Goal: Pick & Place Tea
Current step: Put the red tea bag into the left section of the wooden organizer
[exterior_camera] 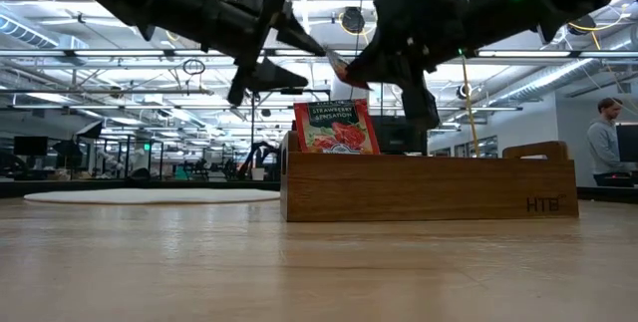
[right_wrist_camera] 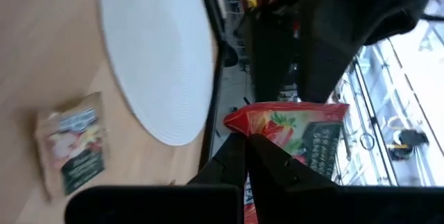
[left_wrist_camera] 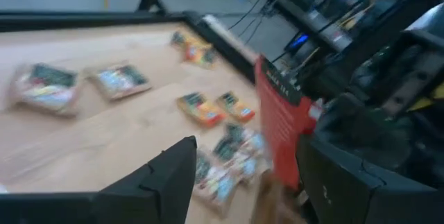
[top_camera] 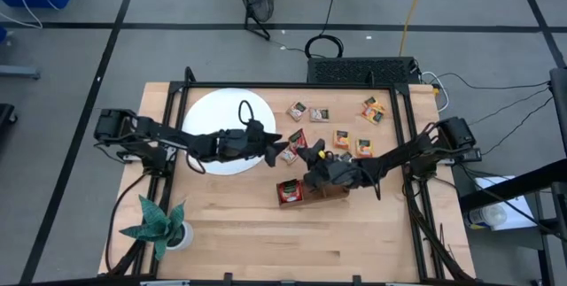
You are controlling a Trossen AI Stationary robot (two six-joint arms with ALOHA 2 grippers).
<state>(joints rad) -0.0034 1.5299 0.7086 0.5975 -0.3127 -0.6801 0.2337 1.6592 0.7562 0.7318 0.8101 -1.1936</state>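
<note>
A red strawberry tea bag is hanging in the air, pinched at one edge by the right gripper. Another red one is standing upright in the wooden tray. More tea bags, orange-yellow and green-and-red, are lying flat and scattered on the worktop beyond the tray.

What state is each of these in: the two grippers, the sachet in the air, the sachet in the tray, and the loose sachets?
Right gripper: shut on the red sachet, above the table.
Left gripper: open, empty, close to that sachet.
Red sachet: held in the air.
Tray sachet: standing upright in the wooden tray.
Loose sachets: lying flat on the table.
</note>
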